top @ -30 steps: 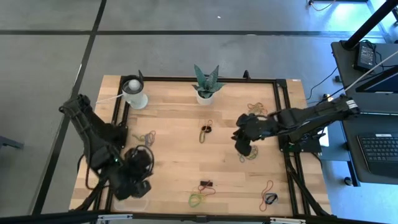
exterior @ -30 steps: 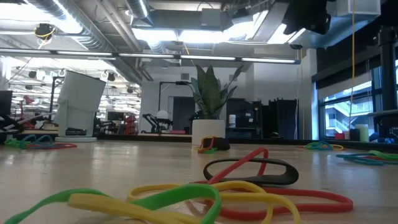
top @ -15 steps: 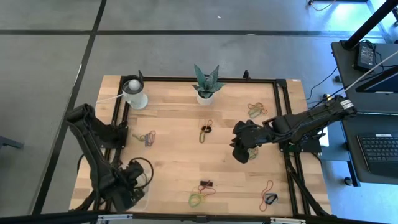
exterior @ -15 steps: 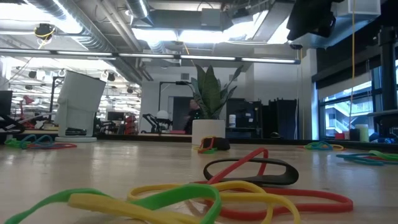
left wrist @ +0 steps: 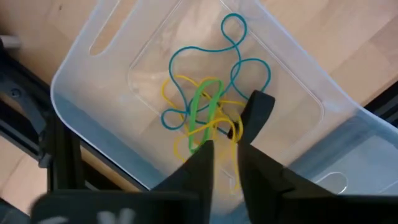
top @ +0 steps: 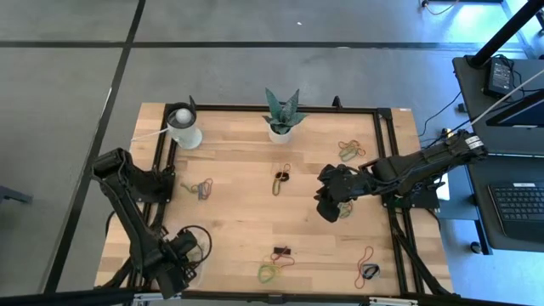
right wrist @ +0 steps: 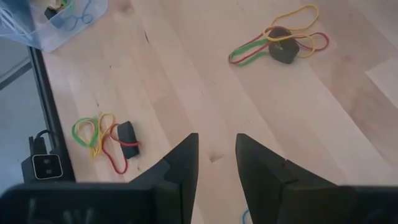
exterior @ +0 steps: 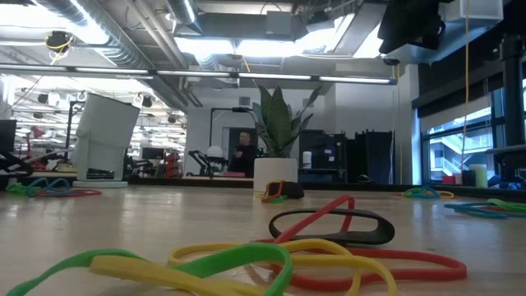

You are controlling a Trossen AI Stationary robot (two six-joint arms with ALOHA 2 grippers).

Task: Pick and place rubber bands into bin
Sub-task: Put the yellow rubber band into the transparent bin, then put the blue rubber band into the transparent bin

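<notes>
The clear bin (left wrist: 81,81) stands at the table's near left corner and holds a tangle of blue, yellow and green rubber bands (left wrist: 205,112). My left gripper (left wrist: 227,146) points down into it, fingers a little apart. My right gripper (right wrist: 216,155) hovers open over bare wood at the table's right middle (top: 330,204), beside a small band cluster (top: 342,210). More rubber bands lie flat on the table (top: 201,189) (top: 280,180) (top: 348,150) (top: 269,273) (top: 367,255). My left gripper comes from above, pointing down into the bin. A yellow strand (left wrist: 235,168) shows through the narrow gap between its fingertips. The bands lie on the bin's floor. I cannot tell whether the fingers still touch them.
A white cup (top: 184,126) and a potted plant (top: 281,115) stand along the far edge. Small black blocks lie with the bands (right wrist: 127,140) (right wrist: 283,50). A black frame (top: 387,170) rims the table. Bare wood lies open in the table's middle (top: 246,217).
My left gripper has gone down and toward the table's near edge, into the bin, and its wrist has turned. My right gripper has shifted slightly toward the near edge, then kept still.
</notes>
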